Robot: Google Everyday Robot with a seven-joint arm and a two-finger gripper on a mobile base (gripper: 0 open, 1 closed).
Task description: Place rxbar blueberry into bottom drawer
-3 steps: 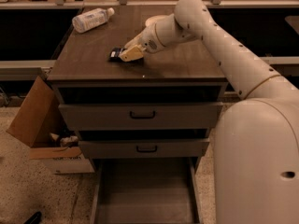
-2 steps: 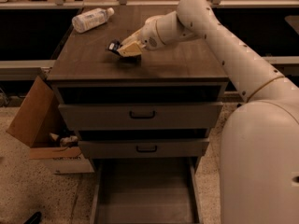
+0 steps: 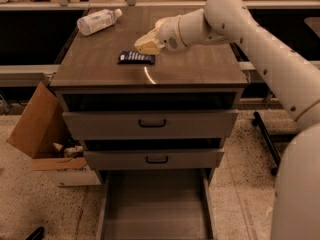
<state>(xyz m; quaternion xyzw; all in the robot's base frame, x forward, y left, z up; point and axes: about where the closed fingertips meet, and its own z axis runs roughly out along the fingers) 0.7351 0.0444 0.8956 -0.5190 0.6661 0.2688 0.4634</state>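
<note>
The rxbar blueberry [image 3: 136, 58], a small flat dark navy bar, lies flat on the wooden cabinet top, left of the middle. My gripper [image 3: 145, 46], with pale yellowish tips, hovers just above the bar's right end, and the white arm reaches in from the right. The bar is not held. The bottom drawer [image 3: 155, 204] is pulled out at the foot of the cabinet, and its plain flat floor is bare.
A clear plastic bottle [image 3: 97, 21] lies on its side at the back left of the cabinet top. Two upper drawers with black handles [image 3: 151, 123] stand slightly out. An open cardboard box [image 3: 37, 131] sits on the floor to the left. A black chair base [image 3: 265, 141] stands to the right.
My gripper has moved a little up and to the right, off the bar. The whole bar now shows, lying in the same place.
</note>
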